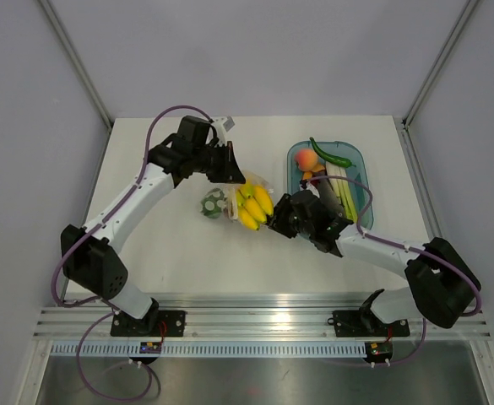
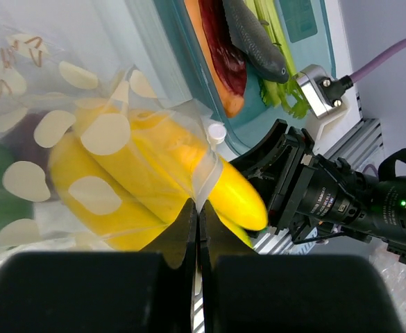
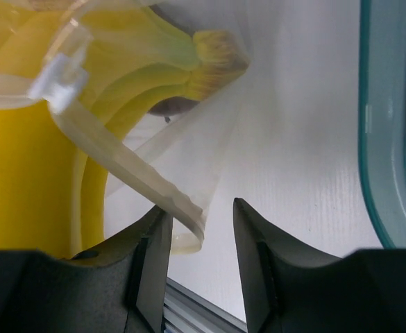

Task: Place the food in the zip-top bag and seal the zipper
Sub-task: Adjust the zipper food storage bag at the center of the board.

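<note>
Left wrist view shows left end effector clamping the zip-top bag; right end effector gapes.

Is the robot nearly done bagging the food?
Not yet. The green fruit is inside the bag; the bananas are only partly in. The left gripper pinches the bag's edge, the right gripper is open. Other food waits in the tray; the zipper is unsealed.

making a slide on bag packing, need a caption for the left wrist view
Left hand pinches the zip-top bag at its mouth, the banana bunch partly inside, one end poking out.
</note>
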### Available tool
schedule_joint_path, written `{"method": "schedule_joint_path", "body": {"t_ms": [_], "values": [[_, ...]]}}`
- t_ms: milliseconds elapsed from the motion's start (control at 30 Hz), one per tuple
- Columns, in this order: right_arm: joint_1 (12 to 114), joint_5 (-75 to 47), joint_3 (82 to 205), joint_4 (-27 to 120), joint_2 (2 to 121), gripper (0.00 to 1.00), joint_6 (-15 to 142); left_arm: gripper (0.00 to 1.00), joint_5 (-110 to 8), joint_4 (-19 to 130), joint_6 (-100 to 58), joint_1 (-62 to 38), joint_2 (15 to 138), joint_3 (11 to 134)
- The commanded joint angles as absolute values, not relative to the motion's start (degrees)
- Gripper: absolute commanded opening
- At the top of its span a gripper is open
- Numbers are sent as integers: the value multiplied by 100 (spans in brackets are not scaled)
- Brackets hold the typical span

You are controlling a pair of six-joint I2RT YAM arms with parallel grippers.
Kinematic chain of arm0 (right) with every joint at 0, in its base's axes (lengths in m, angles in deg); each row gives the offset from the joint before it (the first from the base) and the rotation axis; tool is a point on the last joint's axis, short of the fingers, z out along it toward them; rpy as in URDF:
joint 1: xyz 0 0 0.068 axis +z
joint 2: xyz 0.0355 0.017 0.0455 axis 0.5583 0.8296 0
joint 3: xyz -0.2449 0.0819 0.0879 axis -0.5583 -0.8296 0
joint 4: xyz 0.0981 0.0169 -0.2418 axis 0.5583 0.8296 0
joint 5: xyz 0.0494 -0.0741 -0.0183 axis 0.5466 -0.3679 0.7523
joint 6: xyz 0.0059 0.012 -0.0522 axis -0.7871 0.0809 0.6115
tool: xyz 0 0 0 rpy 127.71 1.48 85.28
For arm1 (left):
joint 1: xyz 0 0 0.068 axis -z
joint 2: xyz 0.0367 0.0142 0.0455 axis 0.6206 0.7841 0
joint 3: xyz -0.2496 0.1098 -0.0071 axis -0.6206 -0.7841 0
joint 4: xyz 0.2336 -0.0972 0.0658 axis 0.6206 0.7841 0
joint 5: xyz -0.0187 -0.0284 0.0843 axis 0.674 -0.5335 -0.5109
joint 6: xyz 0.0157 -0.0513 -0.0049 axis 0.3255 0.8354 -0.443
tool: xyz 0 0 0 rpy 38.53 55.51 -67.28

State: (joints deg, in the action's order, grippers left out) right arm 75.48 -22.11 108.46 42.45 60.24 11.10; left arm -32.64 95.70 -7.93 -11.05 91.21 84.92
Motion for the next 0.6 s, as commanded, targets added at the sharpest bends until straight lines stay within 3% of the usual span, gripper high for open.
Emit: {"method": "schedule_joint_path", "body": {"t_ms": [0, 233, 333, 367, 400, 567], "values": [[7595, -2722, 10591, 3869, 5694, 47, 1004, 0, -3200, 9194, -415, -1225, 8697, 8492], [7587, -3012, 10299, 3675, 5500, 46, 845, 0, -2910, 8974, -204, -1296, 8618, 8351], [7595, -3144, 10396, 3771, 5509, 31, 828, 0, -2884, 8939, -177, -1296, 8600, 8316], [7595, -3223, 10449, 3868, 5483, 20, 845, 0, -2884, 8956, -195, -1305, 8583, 8316], [7587, -3276, 10632, 4165, 5439, 1, 854, 0, -2910, 8982, -212, -1305, 8574, 8298], [7587, -3724, 11765, 5273, 4903, 0, 1721, 0, -3033, 9184, -361, -1471, 8495, 8350]]}}
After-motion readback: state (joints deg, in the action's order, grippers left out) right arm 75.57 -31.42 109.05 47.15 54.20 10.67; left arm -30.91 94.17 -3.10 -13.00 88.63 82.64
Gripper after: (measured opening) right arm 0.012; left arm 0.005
